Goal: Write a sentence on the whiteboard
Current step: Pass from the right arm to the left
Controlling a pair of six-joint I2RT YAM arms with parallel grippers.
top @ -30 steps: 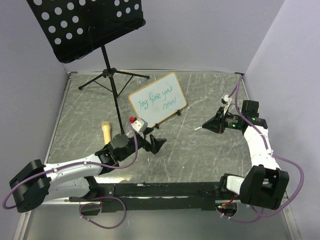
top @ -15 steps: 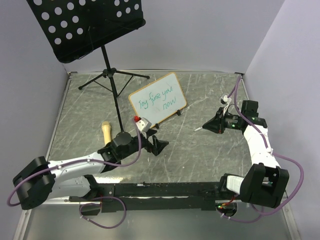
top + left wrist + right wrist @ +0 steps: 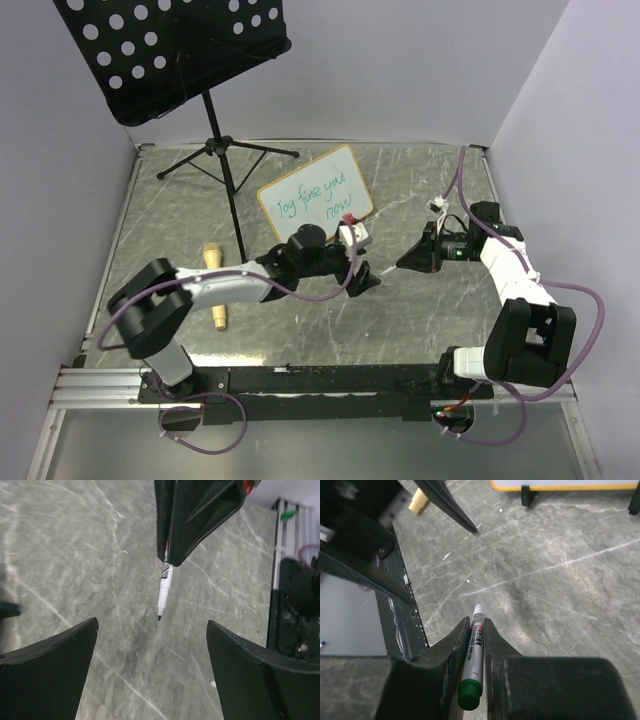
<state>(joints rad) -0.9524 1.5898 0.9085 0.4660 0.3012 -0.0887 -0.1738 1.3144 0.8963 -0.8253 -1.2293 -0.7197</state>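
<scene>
The whiteboard (image 3: 315,200) stands propped at the middle back, wood-framed, with green handwriting across it; its lower edge (image 3: 560,485) shows in the right wrist view. My right gripper (image 3: 412,258) (image 3: 477,622) is shut on a green-capped marker (image 3: 474,652), tip bare and pointing left, above the table and right of the board. My left gripper (image 3: 365,277) (image 3: 152,645) hovers open in front of the board, facing the right one. Its camera sees the marker (image 3: 164,587) sticking out of the right gripper (image 3: 172,555), short of its spread fingers (image 3: 50,670).
A black perforated music stand (image 3: 170,50) rises at the back left, its tripod legs (image 3: 215,155) on the grey marble table (image 3: 420,190). A tan wooden object (image 3: 211,256) lies partly under my left arm. A black rail (image 3: 330,380) runs along the near edge.
My left arm swung right, from the near left to in front of the whiteboard, its open gripper now close to the marker tip. The right gripper shifted slightly left, still holding the marker.
</scene>
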